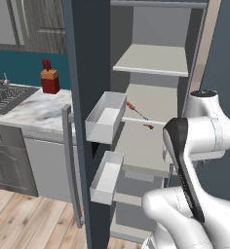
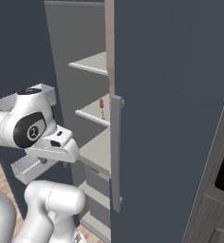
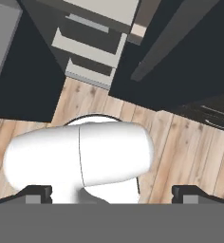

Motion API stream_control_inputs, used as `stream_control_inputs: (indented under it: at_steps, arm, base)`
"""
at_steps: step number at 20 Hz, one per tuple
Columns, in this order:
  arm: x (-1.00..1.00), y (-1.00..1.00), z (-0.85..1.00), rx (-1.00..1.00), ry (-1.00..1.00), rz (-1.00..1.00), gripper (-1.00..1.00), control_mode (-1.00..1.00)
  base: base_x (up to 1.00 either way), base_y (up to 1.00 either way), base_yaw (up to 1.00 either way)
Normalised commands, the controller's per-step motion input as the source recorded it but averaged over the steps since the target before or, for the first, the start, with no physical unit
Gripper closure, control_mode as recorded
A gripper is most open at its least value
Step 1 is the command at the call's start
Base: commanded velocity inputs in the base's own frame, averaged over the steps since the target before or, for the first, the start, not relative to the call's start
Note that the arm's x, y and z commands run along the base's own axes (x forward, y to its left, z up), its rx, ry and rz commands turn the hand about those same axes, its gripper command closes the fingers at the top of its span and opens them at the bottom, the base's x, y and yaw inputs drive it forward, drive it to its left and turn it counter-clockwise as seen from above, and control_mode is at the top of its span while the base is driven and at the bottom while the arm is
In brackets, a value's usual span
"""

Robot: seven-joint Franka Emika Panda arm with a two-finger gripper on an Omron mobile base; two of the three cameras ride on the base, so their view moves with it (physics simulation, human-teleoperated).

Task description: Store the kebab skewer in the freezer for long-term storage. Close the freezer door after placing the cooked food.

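Observation:
The kebab skewer (image 1: 136, 112) lies on a pale grey middle shelf (image 1: 153, 97) inside the freezer (image 1: 151, 58); the right base view shows it too, as the small red-orange skewer (image 2: 102, 107). The freezer door (image 1: 83, 97) stands wide open at the left, with white inner bins (image 1: 107, 116) and a long grey handle (image 1: 70, 160). My gripper (image 3: 114, 193) points down at the wooden floor, well away from the skewer. Its fingertips (image 3: 38, 192) stand far apart with nothing between them, so it is open. My arm is folded low in front of the freezer.
The plain slate-blue door (image 2: 171, 118) with its grey handle (image 2: 116, 152) is closed on the right. A marble counter (image 1: 44, 109) with a red knife block (image 1: 50, 78) and a sink (image 1: 5, 95) lies left of the open door. Dark cabinets (image 2: 218, 204) stand at far right.

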Motion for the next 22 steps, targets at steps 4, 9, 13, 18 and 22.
stream_control_inputs:
  at_steps: [4, 9, 13, 18, 22]
  arm:
    - [-0.22, 0.01, 0.0, 0.0, 0.0, 0.06, -1.0, -1.0]
    - [-0.01, 0.0, -0.09, 0.0, 0.03, 0.0, -1.0, -1.0]
    - [0.0, 0.0, 0.0, 0.0, 0.0, 0.0, -1.0, -1.0]
    - [-0.04, 0.0, 0.0, 0.0, 0.0, 0.0, -1.0, -1.0]
    - [-0.19, 0.0, 0.0, 0.0, 0.0, -0.03, -1.0, 1.0]
  base:
    - [0.0, 0.0, 0.0]
    - [0.0, 0.0, 0.0]
    - [0.0, 0.0, 0.0]
    - [0.0, 0.0, 0.0]
    - [-0.31, 0.0, -0.09]
